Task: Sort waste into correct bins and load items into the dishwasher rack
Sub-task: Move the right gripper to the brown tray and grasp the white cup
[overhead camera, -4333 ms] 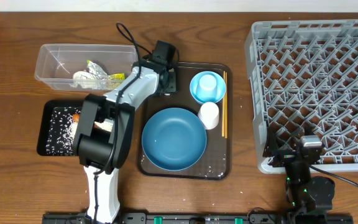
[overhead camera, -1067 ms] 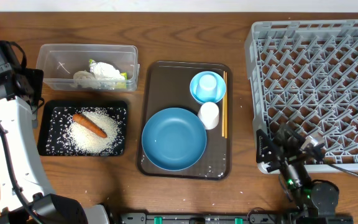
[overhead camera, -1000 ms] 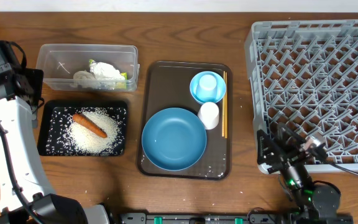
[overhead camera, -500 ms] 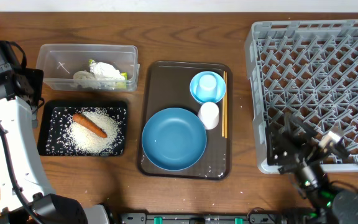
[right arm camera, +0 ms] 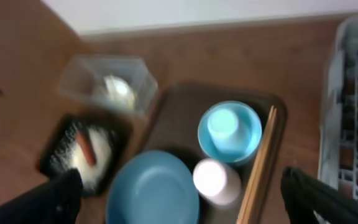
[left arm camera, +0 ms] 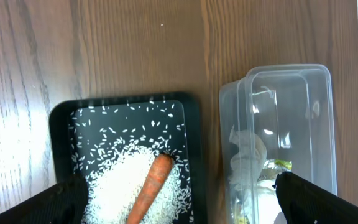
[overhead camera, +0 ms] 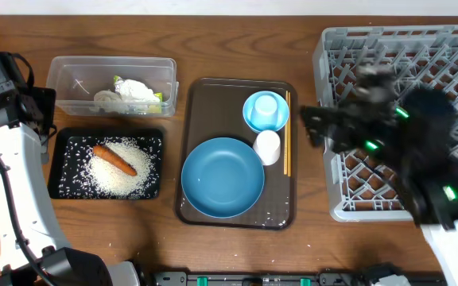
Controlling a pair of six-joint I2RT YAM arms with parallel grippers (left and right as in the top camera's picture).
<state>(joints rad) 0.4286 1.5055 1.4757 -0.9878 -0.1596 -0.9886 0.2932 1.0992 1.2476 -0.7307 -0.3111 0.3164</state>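
Observation:
On the brown tray (overhead camera: 213, 99) sit the large dark-blue bowl (overhead camera: 223, 176), the small light-blue bowl (overhead camera: 265, 110), the white cup (overhead camera: 268, 147) and the chopsticks (overhead camera: 286, 135). The carrot (overhead camera: 114, 159) lies on rice (overhead camera: 126, 179) in the black tray (overhead camera: 60, 167). The wrapper (overhead camera: 136, 90) and the yellow-green packet (overhead camera: 157, 98) lie in the clear tub (overhead camera: 74, 75). My left gripper (overhead camera: 42, 107) hangs open high at the far left; its view looks down on the carrot (left arm camera: 153, 193). My right gripper (overhead camera: 318, 131), blurred, is open over the left edge of the rack (overhead camera: 436, 71), beside the cup (right arm camera: 215, 179).
Stray rice grains lie on the brown tray's front and on the wood near the table's front left. The left arm's white link runs along the left side of the table. A white wall borders the far edge.
The right arm has swung up from the table's front right corner to above the rack's left edge, facing the brown tray. The left arm, earlier over the black tray, now holds still at far left.

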